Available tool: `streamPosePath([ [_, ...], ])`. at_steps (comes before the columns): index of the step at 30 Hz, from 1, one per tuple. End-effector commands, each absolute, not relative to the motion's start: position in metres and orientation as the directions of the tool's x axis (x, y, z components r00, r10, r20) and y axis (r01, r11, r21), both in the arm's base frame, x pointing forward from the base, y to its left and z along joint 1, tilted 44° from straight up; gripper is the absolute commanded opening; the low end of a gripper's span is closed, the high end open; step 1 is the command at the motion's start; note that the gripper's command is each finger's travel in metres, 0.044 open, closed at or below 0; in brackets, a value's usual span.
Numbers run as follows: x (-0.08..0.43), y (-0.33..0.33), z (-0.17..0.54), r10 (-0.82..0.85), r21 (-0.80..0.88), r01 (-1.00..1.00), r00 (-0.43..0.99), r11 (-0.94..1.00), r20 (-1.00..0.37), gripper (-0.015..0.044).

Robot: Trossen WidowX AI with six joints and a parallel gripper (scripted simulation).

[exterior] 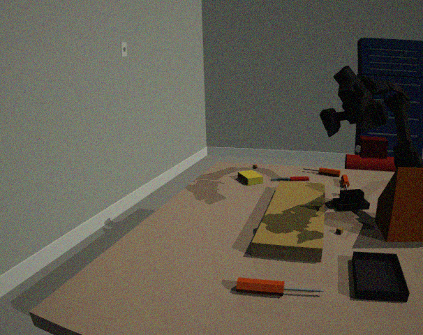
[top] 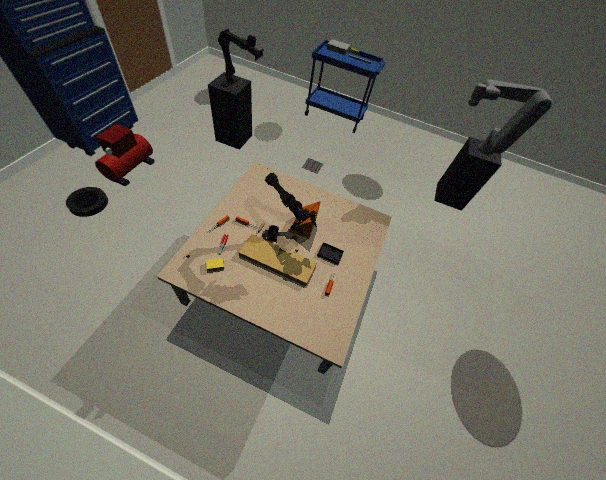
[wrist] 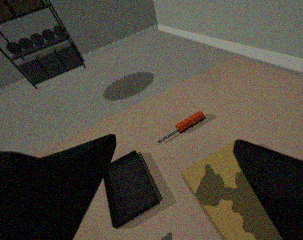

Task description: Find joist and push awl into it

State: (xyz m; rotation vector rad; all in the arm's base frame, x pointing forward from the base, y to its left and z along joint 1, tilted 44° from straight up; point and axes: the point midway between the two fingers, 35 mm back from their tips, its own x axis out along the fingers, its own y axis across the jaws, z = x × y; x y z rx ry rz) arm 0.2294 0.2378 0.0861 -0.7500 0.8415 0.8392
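Observation:
My gripper [top: 296, 232] [exterior: 354, 124] [wrist: 173, 142] is open and empty, raised over the back of the floor panel. The panel [top: 262, 249] [exterior: 298, 195] [wrist: 200, 175] is a long yellowish board with the arm's shadow on it. The black stud finder [exterior: 352, 198] lies beside its back edge; the gripper makes it hard to separate in the top view. The black tray [top: 330, 253] [exterior: 377, 276] [wrist: 133, 190] holds nothing visible. An orange-handled tool [top: 329, 285] [exterior: 260, 285] [wrist: 190, 121] with a thin shaft lies near the tray. I cannot tell which orange-handled tool is the awl.
An orange wedge-shaped block [exterior: 408, 205] stands near the arm base. Two orange-handled tools [top: 221, 221] [top: 242, 220], a red-handled tool [top: 222, 245] [exterior: 299, 178] and a yellow block [top: 215, 264] [exterior: 250, 177] lie left. A small brown cube [exterior: 339, 231] lies behind the panel.

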Motion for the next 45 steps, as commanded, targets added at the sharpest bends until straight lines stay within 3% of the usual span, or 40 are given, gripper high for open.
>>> streamPosePath([
  [1,0.254,0.166,0.095,0.177,-0.323,-0.751,0.501,0.575,-0.847,0.044],
  [10,0.254,0.017,0.106,-0.217,-0.529,-0.5,0.553,0.686,-0.804,0.044],
  [19,0.183,-0.103,0.112,-0.589,-0.685,-0.287,0.355,0.67,-0.726,0.044],
  [45,0.188,-0.11,0.102,-0.594,-0.685,-0.284,0.347,0.671,-0.726,0.044],
])
